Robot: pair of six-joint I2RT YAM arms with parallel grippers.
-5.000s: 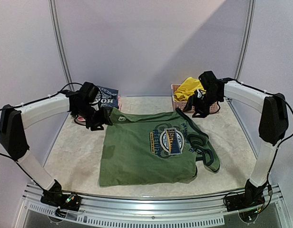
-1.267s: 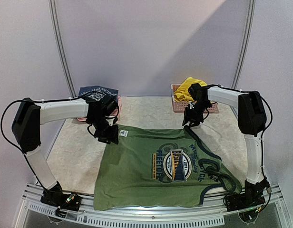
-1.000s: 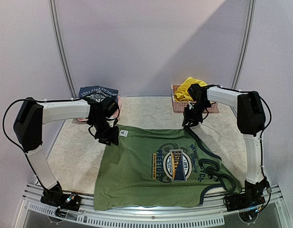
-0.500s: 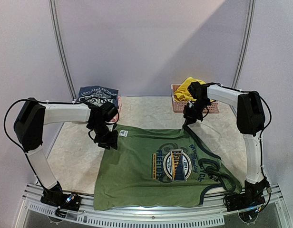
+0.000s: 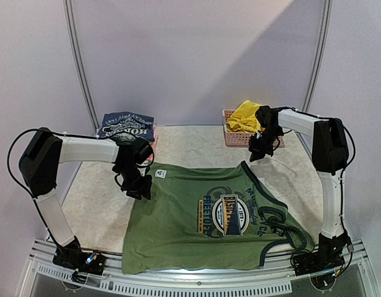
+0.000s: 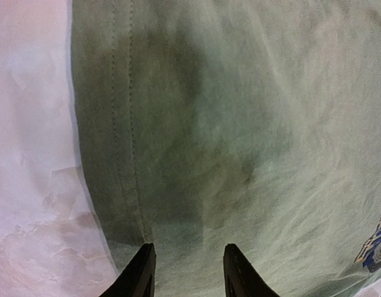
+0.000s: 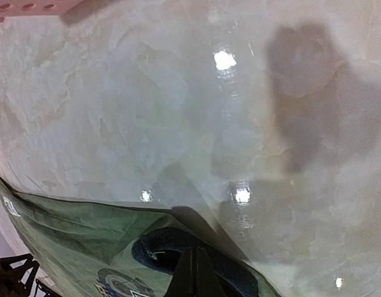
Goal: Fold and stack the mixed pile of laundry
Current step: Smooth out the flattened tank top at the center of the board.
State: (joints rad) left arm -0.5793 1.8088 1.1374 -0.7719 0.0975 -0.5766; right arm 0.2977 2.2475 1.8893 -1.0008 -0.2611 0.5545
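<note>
Olive-green shirt [image 5: 178,223] with blue-yellow round logo [image 5: 231,215]; bright yellow shorts [image 5: 245,116]; pink lattice basket [image 5: 235,138]

Pink lattice basket [image 5: 231,140] far right, on marbled table [image 5: 190,146], pale backdrop [image 5: 196,55], near-edge metal rail [image 5: 196,278].

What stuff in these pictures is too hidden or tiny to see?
Top view: yellow shorts hide the pink basket's inside.
Top view: the green shirt's logo words are too small.
Left wrist view: the logo is cut off at the right edge.
Top view: the left gripper hides part of the green shirt's edge.
</note>
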